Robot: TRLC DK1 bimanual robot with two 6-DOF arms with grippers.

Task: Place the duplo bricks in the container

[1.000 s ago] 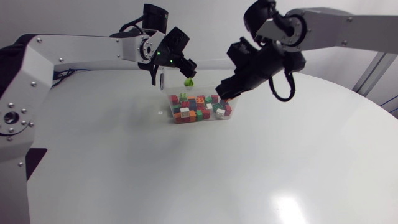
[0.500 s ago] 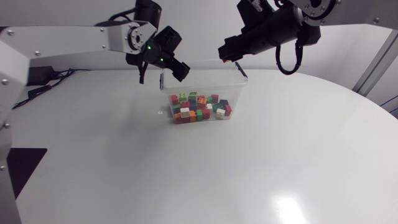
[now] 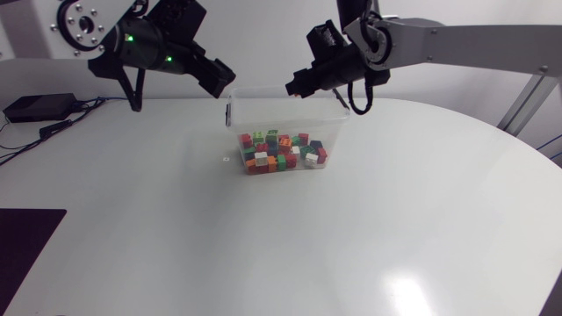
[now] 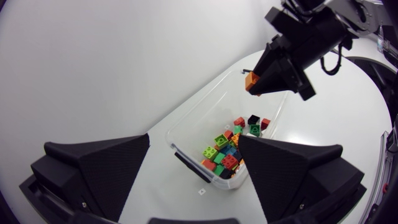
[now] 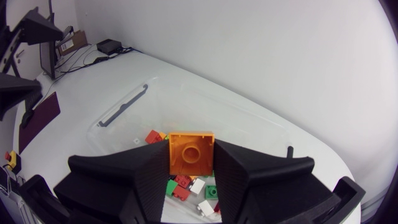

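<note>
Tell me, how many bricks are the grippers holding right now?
1: an orange brick in the right gripper, over the container. The left gripper is open and empty.

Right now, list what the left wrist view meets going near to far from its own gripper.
left gripper, open → container, near wall → duplo bricks on its floor → orange brick, held in the right gripper

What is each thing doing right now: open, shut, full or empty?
container: open on top, partly full.
loose bricks: lying in the container.
orange brick: held above the container.
right gripper: fingers shut on the orange brick.
left gripper: fingers open, empty.
</note>
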